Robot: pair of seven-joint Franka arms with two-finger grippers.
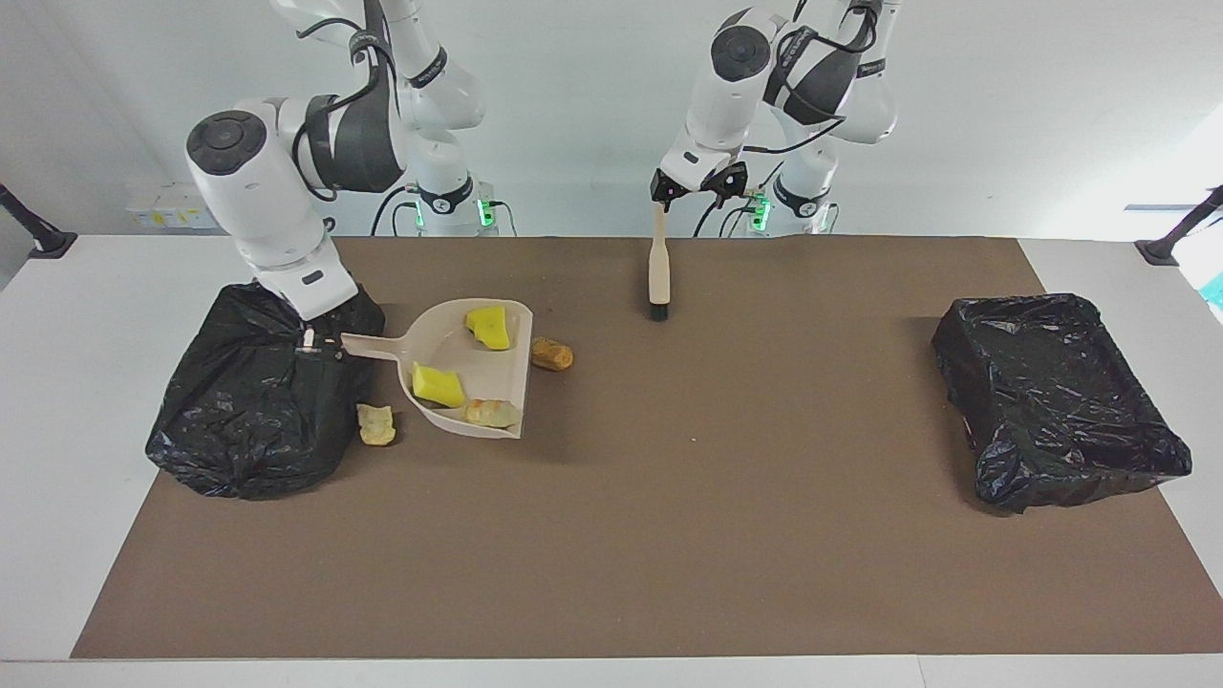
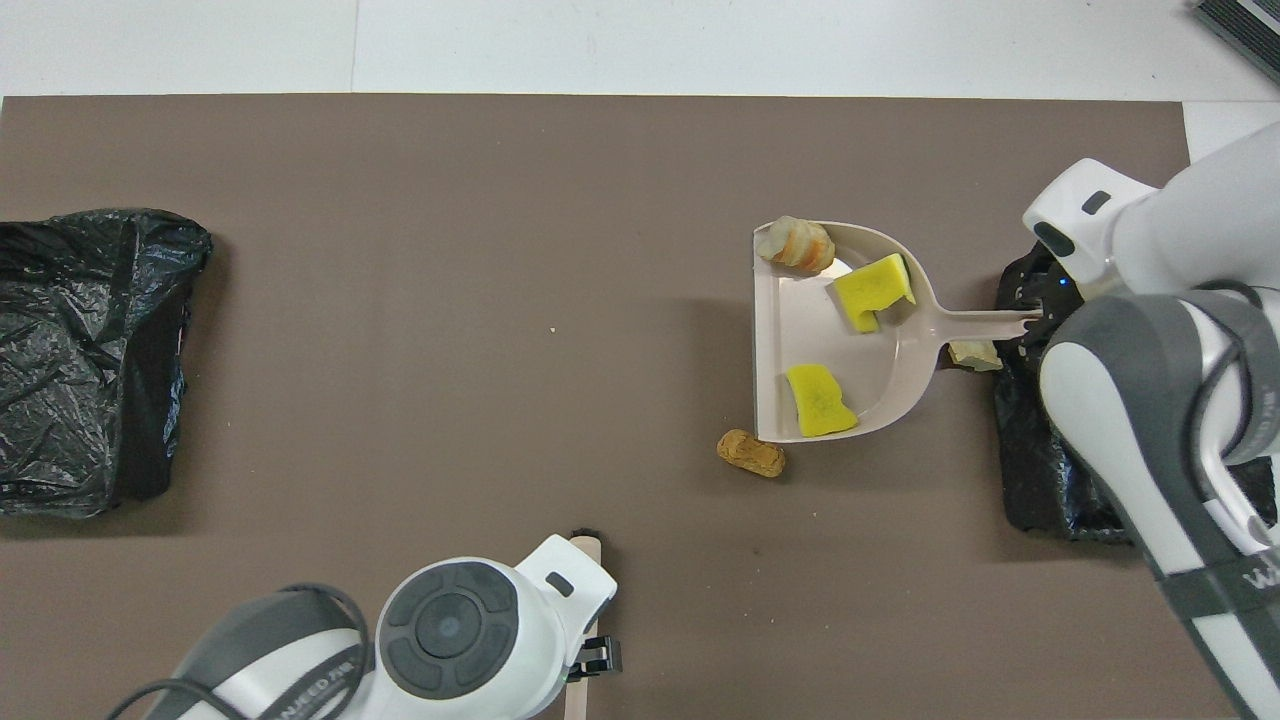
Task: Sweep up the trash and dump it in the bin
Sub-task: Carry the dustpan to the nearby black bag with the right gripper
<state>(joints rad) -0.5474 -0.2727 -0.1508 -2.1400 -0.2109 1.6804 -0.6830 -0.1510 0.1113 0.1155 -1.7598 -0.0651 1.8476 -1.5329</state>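
Right gripper (image 1: 320, 346) pinches the end of the handle of the beige plastic dustpan (image 1: 497, 397), fingers closed on it at the edge of the crumpled black-bagged bin (image 1: 248, 420) at the right arm's end of the brown mat surface (image 1: 669, 497). The pan is held well above the mat.

Trash in the pan: two bright yellow sponge pieces (image 1: 438, 384) and one tan bread-like chunk (image 1: 492, 413) at the open lip. Trash outside the pan: a tan-orange chunk (image 1: 552, 354) just beside the lip, nearer the robots, and a pale chunk (image 1: 375, 424) on the mat between pan and bin, below the handle and apart from the fingers.

Left gripper (image 1: 659, 199) is wide open at the top of the beige-handled brush (image 1: 658, 272) — fingers not clamped on the handle, dark bristles down over the mat. A second black-lined bin (image 1: 1056, 397) sits at the left arm's end.
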